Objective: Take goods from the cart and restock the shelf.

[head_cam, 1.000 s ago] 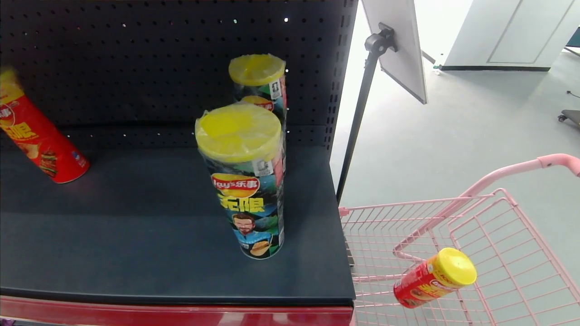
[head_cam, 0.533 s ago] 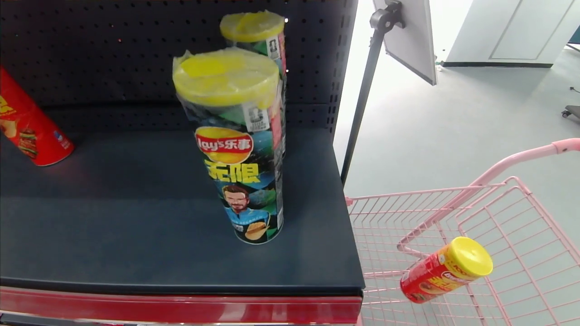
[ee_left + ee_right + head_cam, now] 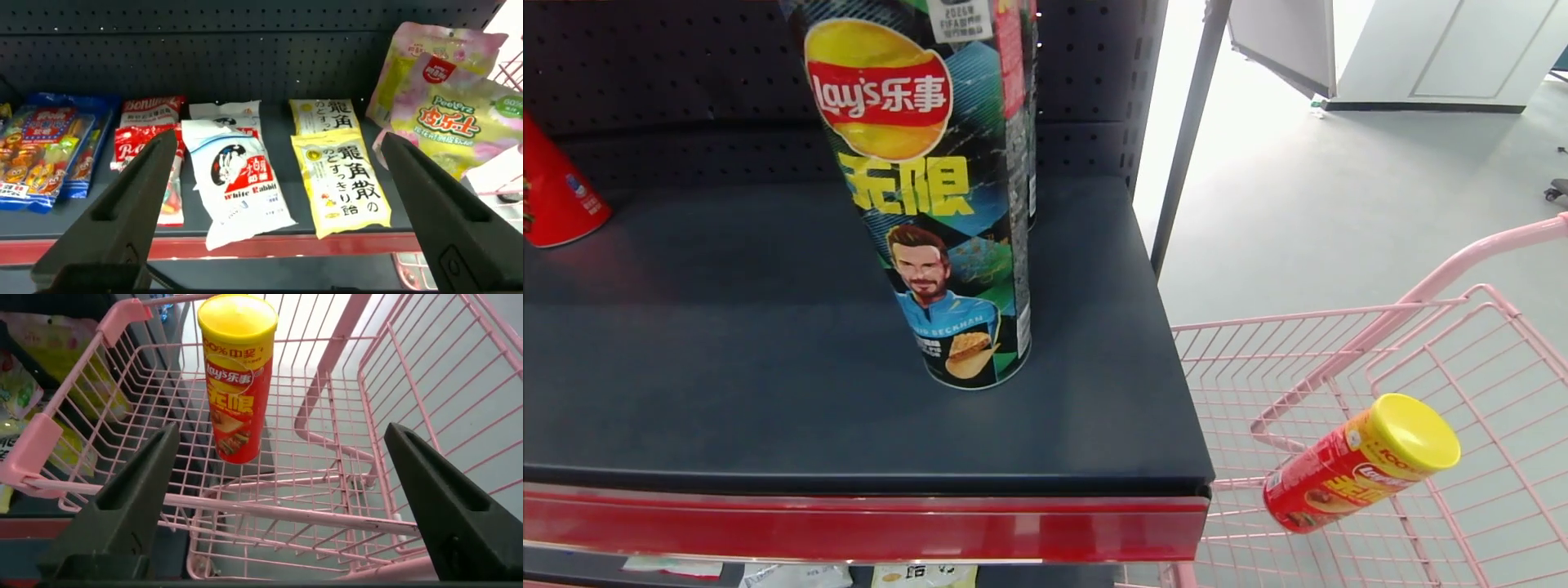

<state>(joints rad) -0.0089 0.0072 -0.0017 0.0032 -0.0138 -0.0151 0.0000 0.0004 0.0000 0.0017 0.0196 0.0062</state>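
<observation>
A tall green-and-blue chip can (image 3: pixel 939 204) stands on the dark shelf (image 3: pixel 727 343). A second can (image 3: pixel 1033 204) shows as a thin strip right behind it. A red can (image 3: pixel 551 200) sits at the shelf's far left edge. In the pink wire cart (image 3: pixel 1339 343), to the right of the shelf, is a red chip can with a yellow lid (image 3: pixel 1356 465). My right gripper (image 3: pixel 282 506) hangs open above the cart basket, nearer than the red can (image 3: pixel 237 376). My left gripper (image 3: pixel 278 220) is open in front of a lower shelf of snack bags, holding nothing.
The lower shelf holds a white bag (image 3: pixel 237 184), yellow bags (image 3: pixel 339 175) and pink-green bags (image 3: pixel 445 98). A red strip (image 3: pixel 849 527) trims the upper shelf's front. A dark pole (image 3: pixel 1184 131) stands beside the shelf, and open grey floor (image 3: pixel 1339 188) lies beyond the cart.
The whole head picture has shifted: the camera has sunk lower and closer, so the cans look bigger and higher. The cans and cart themselves have not moved.
</observation>
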